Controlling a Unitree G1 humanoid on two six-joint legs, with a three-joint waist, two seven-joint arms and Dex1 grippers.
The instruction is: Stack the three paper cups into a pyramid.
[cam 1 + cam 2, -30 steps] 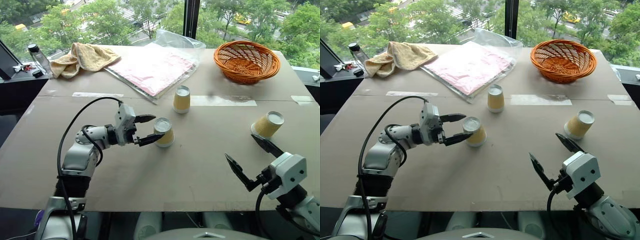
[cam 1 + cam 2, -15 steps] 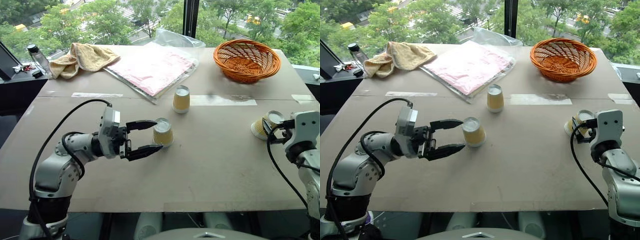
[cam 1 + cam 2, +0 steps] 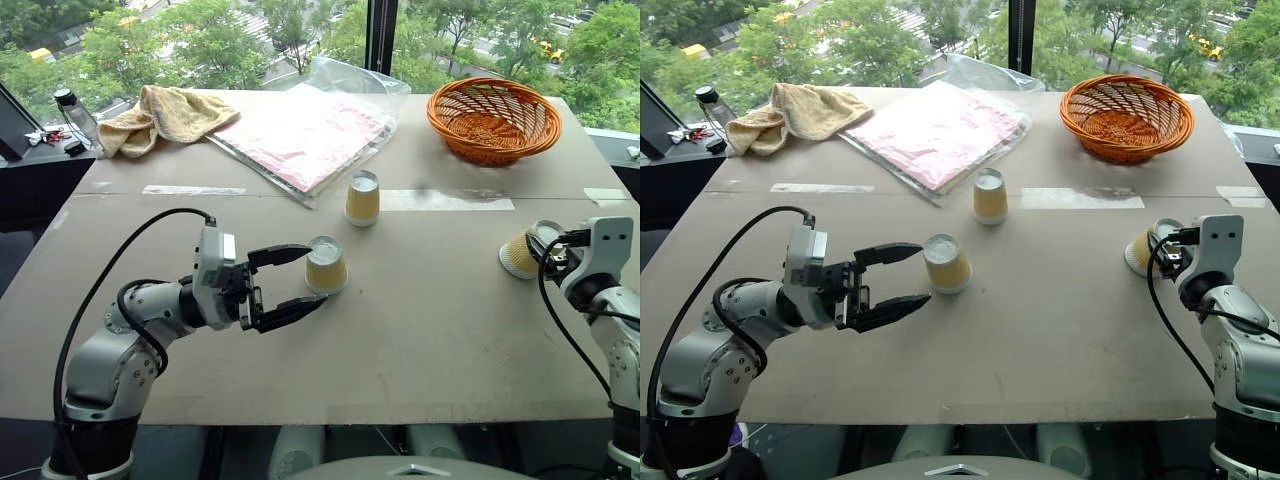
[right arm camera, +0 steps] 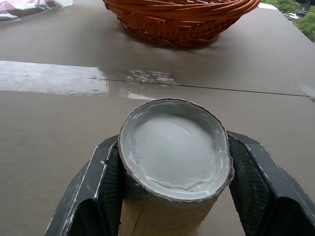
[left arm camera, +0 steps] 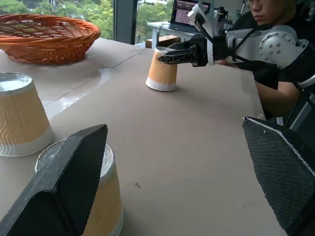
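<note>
Three paper cups stand upside down on the brown table. The far one (image 3: pixel 363 197) is by the tape strip. The middle one (image 3: pixel 326 265) stands at the fingertips of my open left gripper (image 3: pixel 318 275), which points at it from the left; I cannot tell whether they touch. In the left wrist view this cup (image 5: pixel 106 196) is partly hidden behind one finger. The third cup (image 3: pixel 518 254) is at the right, and my right gripper (image 4: pixel 173 147) is shut on it (image 4: pixel 172 162), one finger pressed to each side. No pyramid shows.
An orange basket (image 3: pixel 493 120) sits at the back right. A pink packet in a clear bag (image 3: pixel 305 135), a towel (image 3: pixel 170 112) and a bottle (image 3: pixel 76 110) lie along the back left. A seated person (image 5: pixel 268 29) is beyond the table's right side.
My right gripper swung from near the front edge out to the right cup and shut on it. My left gripper drew back a little from the middle cup, still open.
</note>
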